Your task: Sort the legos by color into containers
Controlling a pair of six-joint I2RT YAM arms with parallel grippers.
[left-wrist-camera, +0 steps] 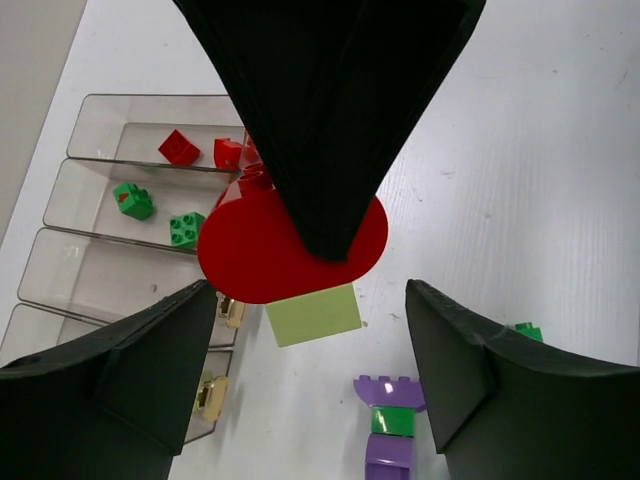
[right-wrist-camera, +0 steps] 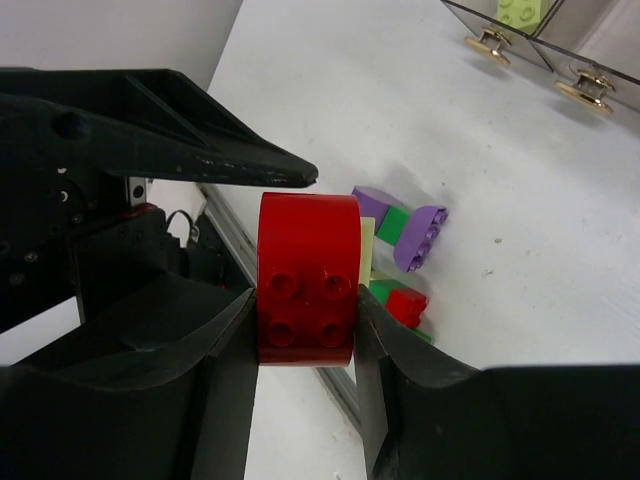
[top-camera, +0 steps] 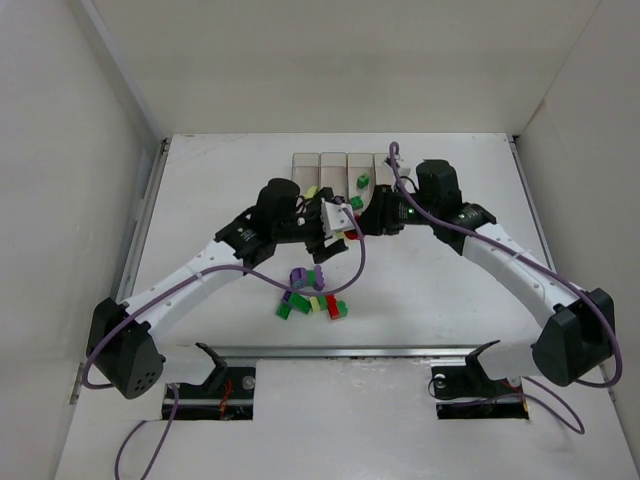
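Top external view is showing both arms reaching inward over the white desk [top-camera: 220, 170], with the left tool [top-camera: 335, 228] and right tool [top-camera: 363, 222] meeting just in front of the containers [top-camera: 335, 163], which are sitting side by side at the far side. A loose cluster of legos [top-camera: 312, 297] is lying nearer the arm bases. Left wrist view is showing the left tool's fingers [left-wrist-camera: 140, 380] standing spread and released, gripping nothing. A red lego [left-wrist-camera: 270, 255] with a rounded outline is hanging just beyond them, pinched by the right tool's black finger coming in from the top of the picture. A pale yellow-green lego [left-wrist-camera: 313, 314] is showing just past its edge, and red and green pieces are resting in two separate bins. Right wrist view is showing the right tool clenching the red lego between both fingers, its long axis running up and down the picture, four studs facing the camera, and its curved end pointing up toward the left tool. A purple-and-green stack [right-wrist-camera: 402, 228] is lying on the desk beyond.
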